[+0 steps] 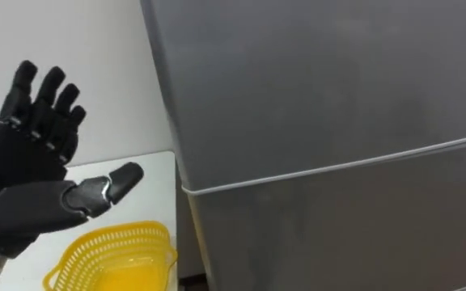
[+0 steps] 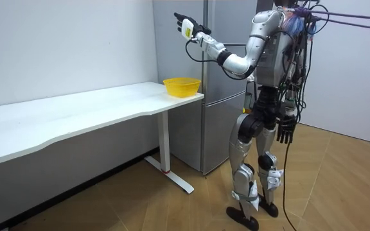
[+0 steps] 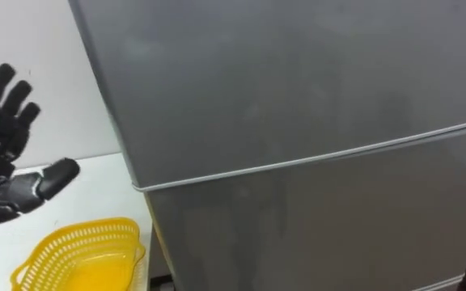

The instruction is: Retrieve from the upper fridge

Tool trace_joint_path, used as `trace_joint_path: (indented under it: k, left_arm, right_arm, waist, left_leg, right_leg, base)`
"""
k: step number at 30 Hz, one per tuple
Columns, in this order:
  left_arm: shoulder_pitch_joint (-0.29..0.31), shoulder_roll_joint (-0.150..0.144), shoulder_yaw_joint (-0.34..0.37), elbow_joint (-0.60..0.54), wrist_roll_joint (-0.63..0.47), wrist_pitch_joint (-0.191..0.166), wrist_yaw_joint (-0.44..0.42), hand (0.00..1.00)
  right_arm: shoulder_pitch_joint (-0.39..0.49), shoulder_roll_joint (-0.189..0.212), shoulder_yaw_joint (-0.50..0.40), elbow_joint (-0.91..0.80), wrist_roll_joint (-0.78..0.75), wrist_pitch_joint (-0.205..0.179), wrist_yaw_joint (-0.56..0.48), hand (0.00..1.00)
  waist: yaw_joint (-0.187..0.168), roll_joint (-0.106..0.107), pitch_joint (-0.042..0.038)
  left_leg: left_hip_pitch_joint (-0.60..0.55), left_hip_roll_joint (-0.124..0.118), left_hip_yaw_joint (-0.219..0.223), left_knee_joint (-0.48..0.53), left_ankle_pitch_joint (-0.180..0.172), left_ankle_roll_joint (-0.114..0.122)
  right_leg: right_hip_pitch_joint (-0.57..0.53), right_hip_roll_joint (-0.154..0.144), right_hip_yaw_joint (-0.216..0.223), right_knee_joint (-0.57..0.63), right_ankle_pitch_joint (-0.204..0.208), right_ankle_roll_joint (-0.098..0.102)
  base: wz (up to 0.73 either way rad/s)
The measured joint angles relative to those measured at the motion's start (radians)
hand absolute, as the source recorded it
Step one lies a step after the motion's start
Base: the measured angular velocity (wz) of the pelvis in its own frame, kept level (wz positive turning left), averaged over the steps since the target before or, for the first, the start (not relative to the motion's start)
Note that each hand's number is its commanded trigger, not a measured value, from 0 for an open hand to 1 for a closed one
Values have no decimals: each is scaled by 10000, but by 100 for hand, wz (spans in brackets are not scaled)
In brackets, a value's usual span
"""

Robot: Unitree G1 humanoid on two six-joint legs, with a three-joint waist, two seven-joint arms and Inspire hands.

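While the fridge's upper door (image 1: 314, 81) was shut, the left hand (image 1: 23, 162) hovered beside it, fingers spread, empty; nothing retrieved yet

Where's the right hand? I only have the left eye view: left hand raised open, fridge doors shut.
Observer: In the room view the right hand hangs beside its thigh, away from the fridge.
Operator: Stance?
Observer: Upright in front of the fridge, just past the white table end.
Operator: What's the basket on?
Observer: That table, which runs long along the wall; the yellow basket sits at its fridge end.
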Motion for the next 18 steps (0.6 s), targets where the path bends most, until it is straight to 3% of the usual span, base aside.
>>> trace_joint_path:
  k: [3,8,14,18]
  left_arm:
    - [-200,269,-195,-2,6,131,-518,0]
    - [-571,283,-391,-2,25,219,-1160,0]
    - [-577,281,-1166,-23,30,358,-1721,0]
    - [-577,277,-1231,-23,31,363,-1861,0]
  right_arm:
    - [-27,-15,4,-139,-131,107,11,0]
    - [-85,-89,122,-170,-182,190,65,0]
    - [-216,-154,491,59,-133,228,144,0]
    - [-331,-215,498,184,-88,284,342,0]
  waist:
    - [-15,-2,4]
    - [-20,34,48]
    - [-27,67,66]
    - [-32,65,67]
  left_leg:
    - [3,1,0,3,0,0]
    - [56,-1,1,2,4,3]
    - [116,-6,18,-21,18,6]
    - [120,-19,16,5,22,12]
  right_leg:
    - [1,-1,5,0,-1,0]
    - [26,1,20,0,-1,-1]
    - [38,-6,86,-18,-6,-4]
    - [45,-15,102,-32,-8,-2]
  base:
    - [0]
    - [0]
    - [-1]
    - [-1]
